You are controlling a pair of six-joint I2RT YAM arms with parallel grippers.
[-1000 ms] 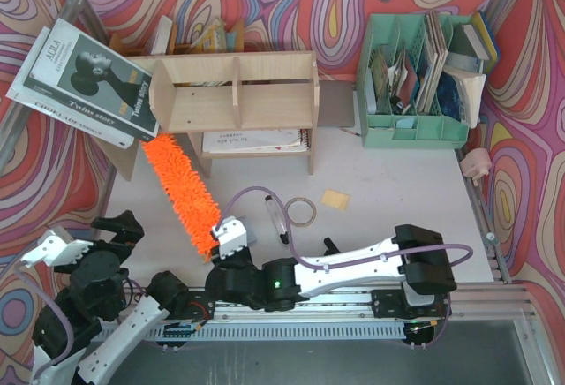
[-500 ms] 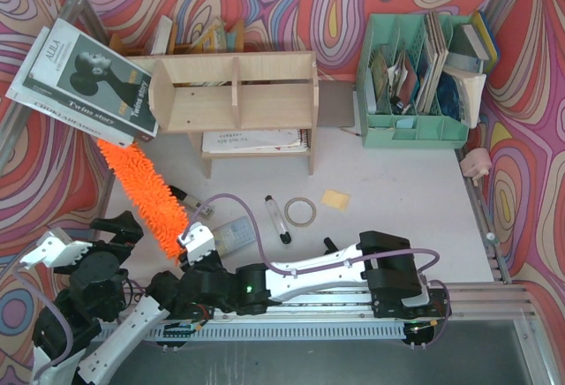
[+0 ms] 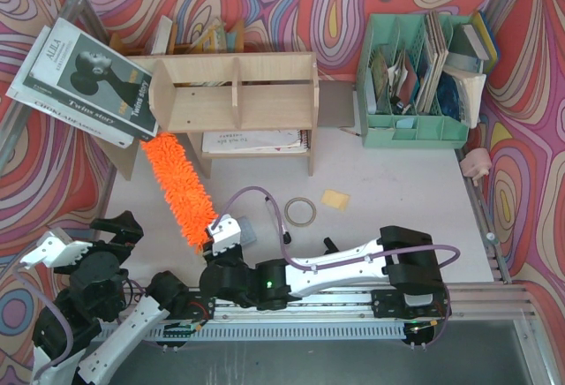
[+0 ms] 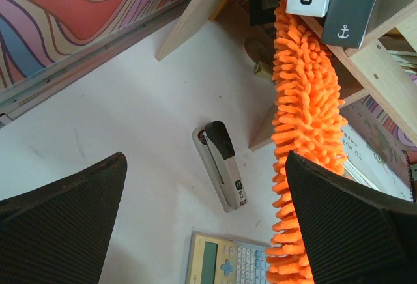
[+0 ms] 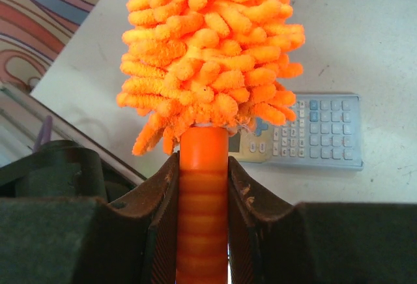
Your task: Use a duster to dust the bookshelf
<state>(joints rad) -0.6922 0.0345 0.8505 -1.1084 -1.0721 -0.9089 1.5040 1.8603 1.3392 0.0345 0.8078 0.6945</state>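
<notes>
right gripper clamped on duster handle, long axis diagonal, shaggy head pointing away and leftward, tip at bookshelf left end, left gripper wide open, empty

Stretches the right arm low along the near edge of the surface, reaching left past the middle, with the right tool clamped on the handle of the duster. Folds the left arm at the near left corner, with the left tool spread wide and gripping nothing.
</notes>
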